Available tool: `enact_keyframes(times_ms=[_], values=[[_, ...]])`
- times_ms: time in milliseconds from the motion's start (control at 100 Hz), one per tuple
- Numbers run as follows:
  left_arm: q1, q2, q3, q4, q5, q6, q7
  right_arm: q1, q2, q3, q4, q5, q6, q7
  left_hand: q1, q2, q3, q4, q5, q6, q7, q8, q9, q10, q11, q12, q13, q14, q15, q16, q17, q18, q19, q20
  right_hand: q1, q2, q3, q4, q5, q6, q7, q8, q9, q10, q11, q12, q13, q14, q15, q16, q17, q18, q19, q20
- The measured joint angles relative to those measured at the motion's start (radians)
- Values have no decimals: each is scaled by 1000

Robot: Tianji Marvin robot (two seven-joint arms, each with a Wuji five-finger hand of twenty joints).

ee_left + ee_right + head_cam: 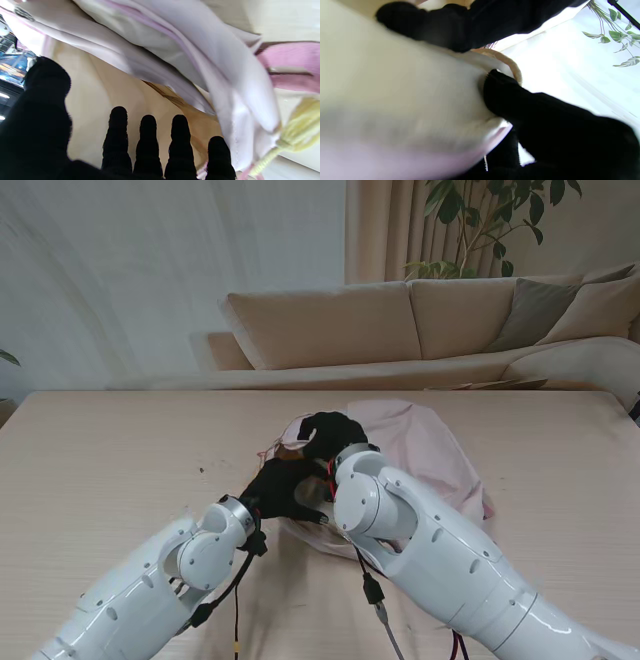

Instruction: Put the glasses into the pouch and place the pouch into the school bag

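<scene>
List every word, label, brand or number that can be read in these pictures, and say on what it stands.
No text can be read in any view.
A small dark mark sits on the pale pink school bag in the left wrist view, but it is too blurred to read.
</scene>
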Motion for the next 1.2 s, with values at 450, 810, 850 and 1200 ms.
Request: enact_keyframes(times_ms=[450, 810, 850, 1200], values=[[41, 37, -60, 11, 65, -176, -5, -13, 0, 0, -7, 0, -13, -12, 29, -88, 217, 0, 18, -154, 77, 103, -22, -52, 67, 106, -39, -40, 117, 67, -2, -14, -37, 1, 0, 0, 0, 0, 0, 0, 0, 0, 1, 0, 9, 0, 3, -1, 10, 0, 2, 0, 0, 0], [-112, 24, 125, 204, 89, -240, 98, -28, -3, -3, -20, 10, -17, -26, 15, -97, 226, 0, -97, -187, 270, 328, -98, -65, 66, 171, -89, -64, 147, 109, -4, -23, -85, 74, 0, -1, 0, 0, 0, 4, 0, 0, 21, 0, 13, 3, 17, -1, 23, 0, 14, 0, 0, 0], [-127, 17, 147, 227, 97, -236, 146, -30, -3, -3, -23, 13, -17, -25, 28, -77, 224, 0, -91, -209, 328, 386, -98, -77, 96, 199, -89, -65, 176, 134, -4, -26, -85, 92, 0, -4, 0, 0, 0, 5, 0, 0, 27, 0, 13, 4, 31, -1, 25, 0, 16, 0, 0, 0], [-219, -60, 223, 349, 33, -204, 242, -53, -2, -2, -47, 32, -18, -16, 200, -4, 80, 0, 265, -281, 495, 480, 60, -116, 274, 273, -36, -63, 367, 222, 4, -37, -2, 137, 0, -12, 1, 0, 0, 12, 0, 0, 31, 0, 22, 19, 41, -1, 34, 0, 25, 0, 0, 0]])
